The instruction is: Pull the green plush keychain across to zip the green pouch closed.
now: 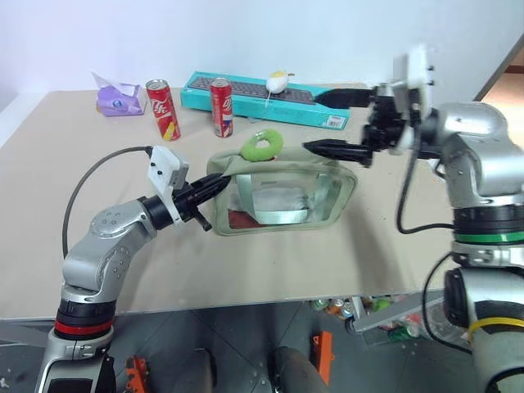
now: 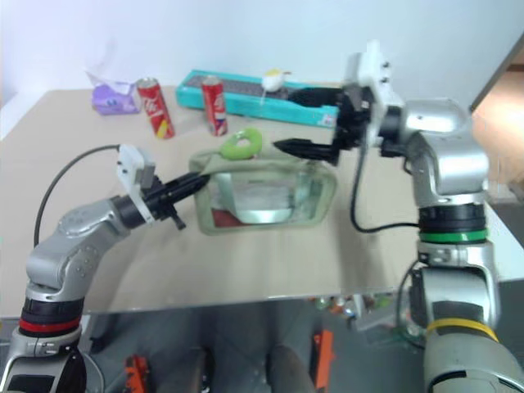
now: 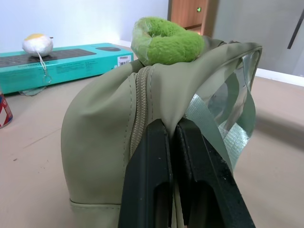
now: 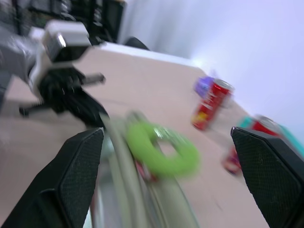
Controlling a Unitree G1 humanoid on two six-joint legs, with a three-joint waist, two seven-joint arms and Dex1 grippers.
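Now my left gripper (image 1: 219, 185) pinches the green pouch (image 1: 286, 195); my wide-open right gripper (image 1: 323, 123) should close squarely on the green plush keychain (image 1: 261, 146) just ahead.

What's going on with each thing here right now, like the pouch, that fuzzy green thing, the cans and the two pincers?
Pouch: upright, its end pinched.
Keychain: curled on the pouch's top, free.
Left pincer: shut on the pouch.
Right pincer: open, empty, near the keychain.
Left can: upright.
Right can: upright.

wall (image 1: 246, 33): plain white | table (image 1: 270, 262): beige top | floor (image 1: 237, 336): grey tiles
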